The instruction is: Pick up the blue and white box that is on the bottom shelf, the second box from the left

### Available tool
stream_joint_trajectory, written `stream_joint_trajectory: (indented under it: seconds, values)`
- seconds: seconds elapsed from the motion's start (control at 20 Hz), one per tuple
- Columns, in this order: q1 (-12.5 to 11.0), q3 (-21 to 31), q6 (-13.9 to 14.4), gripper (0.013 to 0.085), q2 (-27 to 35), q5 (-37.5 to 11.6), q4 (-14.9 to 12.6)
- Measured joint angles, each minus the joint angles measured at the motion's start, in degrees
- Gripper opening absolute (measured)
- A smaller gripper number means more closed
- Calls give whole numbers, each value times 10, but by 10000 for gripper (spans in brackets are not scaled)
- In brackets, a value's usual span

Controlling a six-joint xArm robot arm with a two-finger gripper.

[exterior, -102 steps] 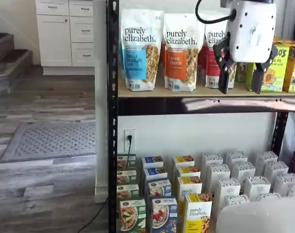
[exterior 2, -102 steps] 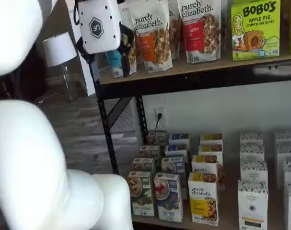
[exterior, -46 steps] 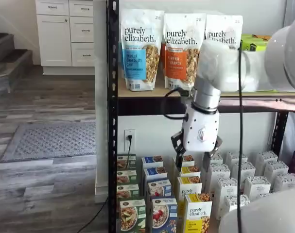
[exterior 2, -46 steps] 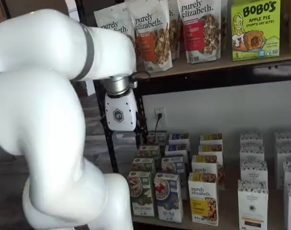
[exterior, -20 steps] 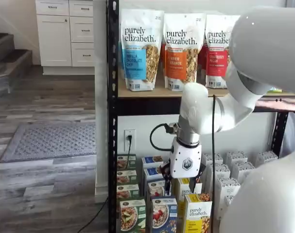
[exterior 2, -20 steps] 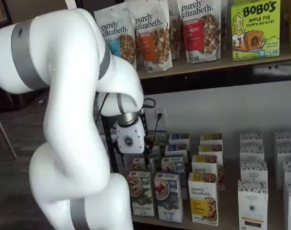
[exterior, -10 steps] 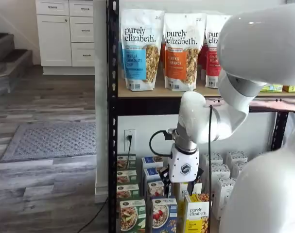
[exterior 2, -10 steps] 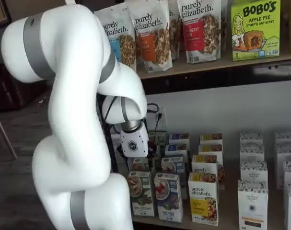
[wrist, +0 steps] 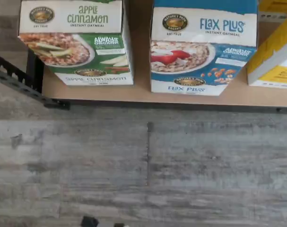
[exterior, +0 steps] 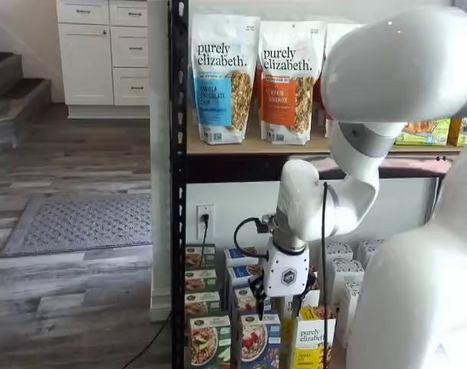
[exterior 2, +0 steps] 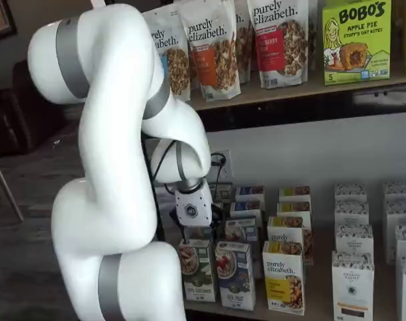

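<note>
Lower than half a second ago, the gripper (exterior: 278,309) now hangs just above the front row of cartons on the bottom shelf (wrist: 143,97), its white body level with the second row in both shelf views.

The blue and white box (wrist: 202,47) stands upright at the shelf's front edge. The wrist view shows its top and front face: "Flax Plus" lettering, a bowl of cereal with red berries, and a white band along the base. In a shelf view the same carton (exterior 2: 235,274) is the front one of its column, untouched and free of the fingers. Just beside it, with a narrow strip of tan board between them, stands the green carton (wrist: 74,42) marked "Apple Cinnamon". On the box's other side a yellow carton (wrist: 275,52) leans into the wrist view's edge; in a shelf view it (exterior 2: 283,275) stands upright.

Two black fingers (exterior: 258,301) show below the white body with a plain gap between them, so the jaws stand wide and hold nothing. Grey plank floor (wrist: 143,165) lies below the shelf's front edge.
</note>
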Motion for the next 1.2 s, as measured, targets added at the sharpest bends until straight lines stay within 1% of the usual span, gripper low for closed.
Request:
stream_joint_trajectory:
  seconds: [0.25, 0.55, 0.9, 1.05, 1.2]
  values:
    - [0, -27, -25, 850, 53, -24, 27]
    - [1, -62, -32, 850, 110, -46, 34]
    - [-4, -92, -29, 850, 163, -69, 25]
    - [-9, -103, -20, 850, 178, -73, 10]
    - [-14, -113, -21, 850, 193, -75, 6]
